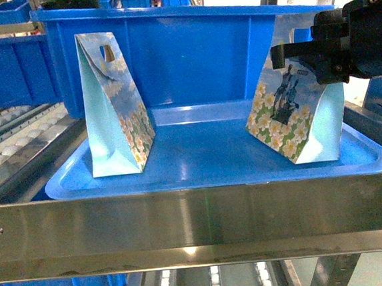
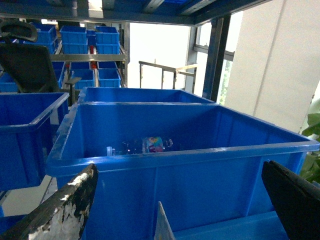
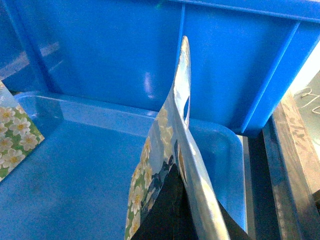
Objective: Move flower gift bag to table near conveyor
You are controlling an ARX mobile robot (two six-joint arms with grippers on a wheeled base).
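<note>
Right claw pinching the flower bag's top

My right claw (image 1: 295,55) grips the right gift bag (image 1: 296,117) on the blue tray (image 1: 213,164); I should lift straight up, clear of the bin (image 1: 189,49). Left claw (image 2: 175,210) hangs open, empty.

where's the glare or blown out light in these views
Head view: a bright glint on the steel rail, the picture soft overall. Left wrist view: the window behind the blue bin is blown out white. Right wrist view: sheen on the gift bag edge; nearest part blurred.
</note>
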